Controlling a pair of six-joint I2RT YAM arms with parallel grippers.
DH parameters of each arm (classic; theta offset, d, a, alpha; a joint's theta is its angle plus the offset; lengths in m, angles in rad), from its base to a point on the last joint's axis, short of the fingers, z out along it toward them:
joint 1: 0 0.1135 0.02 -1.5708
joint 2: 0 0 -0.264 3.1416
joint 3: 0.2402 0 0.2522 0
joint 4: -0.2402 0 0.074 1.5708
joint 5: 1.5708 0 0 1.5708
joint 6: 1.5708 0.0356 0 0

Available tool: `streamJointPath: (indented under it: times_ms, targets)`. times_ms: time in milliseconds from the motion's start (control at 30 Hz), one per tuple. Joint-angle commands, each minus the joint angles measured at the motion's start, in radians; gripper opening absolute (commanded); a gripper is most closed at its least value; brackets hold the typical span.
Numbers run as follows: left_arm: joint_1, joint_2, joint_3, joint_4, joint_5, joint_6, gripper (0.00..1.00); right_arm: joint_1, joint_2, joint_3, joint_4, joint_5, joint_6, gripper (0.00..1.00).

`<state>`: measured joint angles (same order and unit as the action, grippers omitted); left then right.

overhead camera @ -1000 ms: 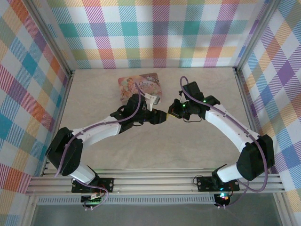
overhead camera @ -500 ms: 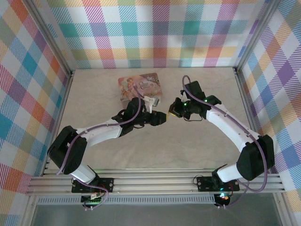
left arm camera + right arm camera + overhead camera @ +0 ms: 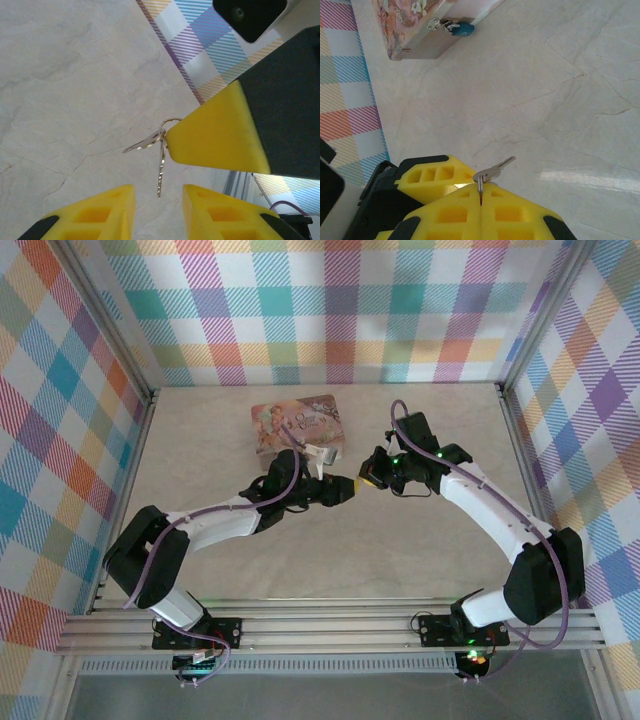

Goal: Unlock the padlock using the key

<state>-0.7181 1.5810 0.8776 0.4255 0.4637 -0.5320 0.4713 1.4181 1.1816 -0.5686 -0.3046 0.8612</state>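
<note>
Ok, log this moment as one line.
right end effector: shut on keys | left end effector: open, close to keys | padlock: on tin hasp, untouched

Pastel plaid walls [image 3: 340, 300] (aluminium-framed) around a pale marbled tabletop [image 3: 200, 430]

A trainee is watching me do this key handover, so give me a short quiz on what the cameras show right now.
1. True or false: the left gripper has its fingers pressed shut.
2. What is holding the keys?
A) the left gripper
B) the right gripper
C) nothing, they lie loose
3. In a few words: what is the padlock fastened to?

Key:
1. False. Its fingers stand apart, with one key hanging between them.
2. B. Its fingers are shut on the ring and the keys stick out from the tips.
3. The pink tin.
</note>
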Motion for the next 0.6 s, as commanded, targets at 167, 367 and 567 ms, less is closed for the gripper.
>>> streamJointPath:
  times_ms: [167, 367, 567]
  targets:
    - [-0.016, 0.02, 0.017, 0.068, 0.022, -0.014, 0.29, -0.006, -0.034, -0.016, 0.016, -0.025, 0.029, 0.0]
    - [-0.016, 0.032, 0.029, 0.094, 0.023, -0.024, 0.24, -0.007, -0.042, -0.028, 0.026, -0.032, 0.042, 0.0]
    - [-0.016, 0.052, 0.04, 0.099, 0.045, -0.031, 0.18, -0.011, -0.047, -0.032, 0.039, -0.051, 0.068, 0.0]
